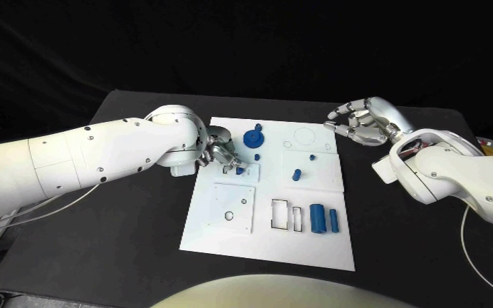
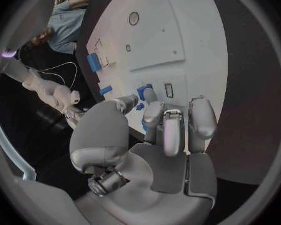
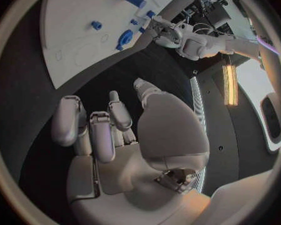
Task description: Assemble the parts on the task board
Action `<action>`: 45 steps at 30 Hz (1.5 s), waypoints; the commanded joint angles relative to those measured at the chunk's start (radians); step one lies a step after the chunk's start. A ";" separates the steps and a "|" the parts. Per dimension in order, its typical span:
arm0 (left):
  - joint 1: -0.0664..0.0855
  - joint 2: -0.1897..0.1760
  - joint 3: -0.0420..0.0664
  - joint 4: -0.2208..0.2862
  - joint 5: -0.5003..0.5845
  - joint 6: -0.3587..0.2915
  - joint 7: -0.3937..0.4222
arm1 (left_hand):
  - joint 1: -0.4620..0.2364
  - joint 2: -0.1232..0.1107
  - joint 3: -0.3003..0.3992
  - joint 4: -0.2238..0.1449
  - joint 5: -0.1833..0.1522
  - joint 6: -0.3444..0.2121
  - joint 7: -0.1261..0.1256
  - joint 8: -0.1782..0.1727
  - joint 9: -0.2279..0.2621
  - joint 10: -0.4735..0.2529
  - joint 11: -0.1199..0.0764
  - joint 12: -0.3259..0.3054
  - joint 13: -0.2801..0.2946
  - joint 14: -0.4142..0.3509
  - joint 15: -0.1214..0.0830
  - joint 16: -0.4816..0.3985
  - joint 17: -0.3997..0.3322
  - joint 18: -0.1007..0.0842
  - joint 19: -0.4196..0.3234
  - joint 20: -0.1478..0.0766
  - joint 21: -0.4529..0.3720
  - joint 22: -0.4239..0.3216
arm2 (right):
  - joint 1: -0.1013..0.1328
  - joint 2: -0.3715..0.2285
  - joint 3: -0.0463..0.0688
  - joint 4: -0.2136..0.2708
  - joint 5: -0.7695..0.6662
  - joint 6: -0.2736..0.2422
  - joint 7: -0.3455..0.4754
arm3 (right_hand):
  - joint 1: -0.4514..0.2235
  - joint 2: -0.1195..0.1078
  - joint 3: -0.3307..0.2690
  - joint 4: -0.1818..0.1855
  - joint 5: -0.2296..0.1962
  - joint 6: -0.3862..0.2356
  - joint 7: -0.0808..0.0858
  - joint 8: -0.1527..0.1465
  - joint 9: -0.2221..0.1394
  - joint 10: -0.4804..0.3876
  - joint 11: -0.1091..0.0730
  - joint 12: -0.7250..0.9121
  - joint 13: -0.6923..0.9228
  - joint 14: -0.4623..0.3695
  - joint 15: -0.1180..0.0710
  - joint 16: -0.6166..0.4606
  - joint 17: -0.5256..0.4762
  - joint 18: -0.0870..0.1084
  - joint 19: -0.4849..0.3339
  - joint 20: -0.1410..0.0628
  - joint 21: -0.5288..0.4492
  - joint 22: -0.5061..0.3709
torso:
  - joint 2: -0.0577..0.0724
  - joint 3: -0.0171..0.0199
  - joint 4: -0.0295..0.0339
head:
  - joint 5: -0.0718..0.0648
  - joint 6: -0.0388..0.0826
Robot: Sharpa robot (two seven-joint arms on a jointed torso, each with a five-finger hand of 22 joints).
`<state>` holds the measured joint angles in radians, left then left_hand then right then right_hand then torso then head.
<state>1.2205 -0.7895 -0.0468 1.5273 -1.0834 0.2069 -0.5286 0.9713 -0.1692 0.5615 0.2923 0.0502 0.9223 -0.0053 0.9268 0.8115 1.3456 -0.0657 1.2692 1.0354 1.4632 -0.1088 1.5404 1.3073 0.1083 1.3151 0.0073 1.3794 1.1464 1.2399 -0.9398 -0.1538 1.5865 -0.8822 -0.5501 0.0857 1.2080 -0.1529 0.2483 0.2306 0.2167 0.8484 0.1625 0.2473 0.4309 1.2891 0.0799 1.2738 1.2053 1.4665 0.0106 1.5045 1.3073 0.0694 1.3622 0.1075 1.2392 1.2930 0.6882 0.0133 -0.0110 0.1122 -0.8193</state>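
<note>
A white board lies flat in the middle of a black worktop, with small blue parts spread over it: a round disc near the far edge, a small peg in the middle, and two cylinders side by side near the right edge. The left hand hovers over the board's left side, its fingers closed above a small blue part on the board. The right hand hovers beside the board's far right corner, fingers curled in and holding nothing.
</note>
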 commanded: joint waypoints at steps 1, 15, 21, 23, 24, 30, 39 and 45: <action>0.001 0.003 0.001 -0.002 -0.003 0.017 0.006 | 0.022 -0.001 -0.004 -0.005 0.001 -0.001 -0.001 -0.005 0.002 0.006 -0.002 0.005 0.002 0.091 -0.007 0.004 0.196 -0.019 0.004 -0.006 0.000 0.001 | -0.001 0.000 0.000 0.002 -0.010 0.009 0.000 | -0.009 -0.003 0.002 0.006 -0.006 -0.008 -0.002 0.005 0.002 -0.004 -0.002 0.000 0.001 0.060 -0.007 -0.004 0.073 0.018 -0.006 0.002 -0.006 0.000 | 0.000 -0.0002 0.0005 | 0.001 -0.001; 0.001 0.006 0.001 -0.006 -0.007 0.038 0.004 | 0.153 0.003 0.016 -0.015 0.001 -0.006 -0.003 -0.007 0.006 0.007 -0.004 0.006 0.003 0.090 -0.008 0.002 0.191 -0.020 0.005 -0.006 0.000 0.005 | -0.001 0.001 0.000 0.001 -0.011 0.009 -0.001 | -0.008 -0.002 0.001 0.007 -0.006 -0.008 -0.002 0.006 0.002 -0.003 -0.002 0.000 0.002 0.060 -0.007 -0.005 0.073 0.018 -0.006 0.002 -0.007 0.000 | 0.000 -0.0010 -0.0007 | 0.001 -0.001; 0.000 0.004 0.001 -0.002 -0.008 0.038 0.005 | 0.158 0.001 0.017 -0.015 0.001 -0.005 -0.003 -0.007 0.006 0.007 -0.004 0.006 0.003 0.090 -0.007 0.002 0.191 -0.020 0.005 -0.006 0.000 0.006 | -0.002 0.001 0.000 0.001 -0.011 0.009 -0.001 | -0.008 -0.002 0.001 0.007 -0.006 -0.008 -0.002 0.006 0.002 -0.003 -0.002 0.000 0.002 0.060 -0.007 -0.005 0.073 0.018 -0.006 0.002 -0.007 0.000 | 0.001 -0.0014 -0.0002 | 0.000 0.001; 0.000 0.004 0.001 -0.001 -0.005 0.034 0.006 | 0.158 0.001 0.016 -0.014 0.001 -0.005 -0.003 -0.007 0.006 0.007 -0.004 0.006 0.003 0.090 -0.007 0.002 0.191 -0.020 0.005 -0.006 0.000 0.005 | -0.002 0.001 0.000 0.001 -0.011 0.008 -0.001 | -0.008 -0.002 0.001 0.007 -0.006 -0.008 -0.002 0.006 0.002 -0.003 -0.002 0.000 0.002 0.060 -0.007 -0.005 0.073 0.018 -0.006 0.002 -0.007 0.000 | 0.001 -0.0015 0.0001 | 0.000 0.002; 0.000 0.004 0.001 -0.001 -0.002 0.032 0.006 | 0.157 0.000 0.014 -0.009 0.001 -0.005 -0.002 -0.007 0.006 0.007 -0.004 0.005 0.002 0.090 -0.007 0.002 0.191 -0.020 0.005 -0.006 0.000 0.006 | -0.002 0.001 0.000 0.001 -0.011 0.008 -0.001 | -0.008 -0.002 0.001 0.007 -0.006 -0.008 -0.002 0.006 0.002 -0.003 -0.002 0.000 0.002 0.060 -0.007 -0.005 0.073 0.018 -0.006 0.002 -0.007 0.000 | 0.001 -0.0015 0.0003 | 0.000 0.002; 0.000 0.003 0.002 -0.002 0.034 0.017 0.008 | 0.131 0.004 0.003 0.002 0.001 -0.003 0.002 -0.011 0.005 0.006 0.000 0.003 -0.001 0.089 -0.005 0.001 0.189 -0.020 0.004 -0.005 -0.001 0.004 | -0.003 0.002 0.000 0.000 -0.012 0.008 0.000 | -0.006 -0.001 0.000 0.008 -0.005 -0.008 -0.002 0.007 0.002 -0.004 -0.003 0.000 0.001 0.059 -0.007 -0.005 0.072 0.019 -0.007 0.002 -0.009 -0.002 | 0.001 -0.0016 -0.0010 | 0.001 0.005; 0.000 -0.009 0.025 -0.019 0.112 -0.032 0.012 | 0.057 -0.004 -0.037 0.002 0.001 -0.025 0.010 -0.033 -0.003 -0.021 0.007 -0.024 -0.043 0.081 -0.001 -0.011 0.158 -0.014 -0.014 -0.002 -0.016 -0.024 | -0.005 0.004 0.000 -0.003 -0.012 0.007 0.001 | -0.006 -0.001 0.000 0.008 -0.005 -0.008 -0.002 0.007 0.002 -0.004 -0.003 0.000 0.001 0.059 -0.007 -0.005 0.072 0.019 -0.007 0.002 -0.009 -0.002 | 0.000 -0.0017 0.0007 | -0.003 0.011; 0.023 -0.018 0.061 -0.057 0.161 -0.029 0.016 | 0.077 -0.007 -0.083 0.000 0.001 -0.121 0.081 -0.213 -0.117 -0.128 0.067 -0.151 -0.236 0.074 0.050 -0.022 0.135 -0.005 -0.045 0.039 -0.045 -0.069 | -0.006 0.004 0.000 -0.005 -0.012 0.007 0.001 | -0.005 0.001 -0.001 0.011 -0.005 -0.009 -0.002 0.007 0.002 -0.005 -0.003 -0.001 0.000 0.059 -0.007 -0.005 0.071 0.019 -0.007 0.001 -0.009 -0.002 | -0.001 -0.0006 0.0017 | -0.002 0.018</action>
<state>1.2332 -0.8093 0.0096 1.4809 -0.9824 0.1906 -0.5264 1.0399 -0.1768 0.4827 0.2938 0.0499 0.7982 0.0690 0.7205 0.6999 1.2163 -0.0048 1.1208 0.8036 1.4665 -0.0653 1.5209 1.3073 0.1084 1.2704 0.0417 1.3371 1.0775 1.2346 -0.9365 -0.1538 1.5814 -0.8833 -0.5502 0.0842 1.2080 -0.1528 0.2497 0.2349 0.2167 0.8449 0.1590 0.2509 0.4315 1.2891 0.0799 1.2738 1.2054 1.4665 0.0107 1.5045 1.3078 0.0693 1.3623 0.1076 1.2353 1.2922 0.6880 0.0121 -0.0105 0.1101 -0.8045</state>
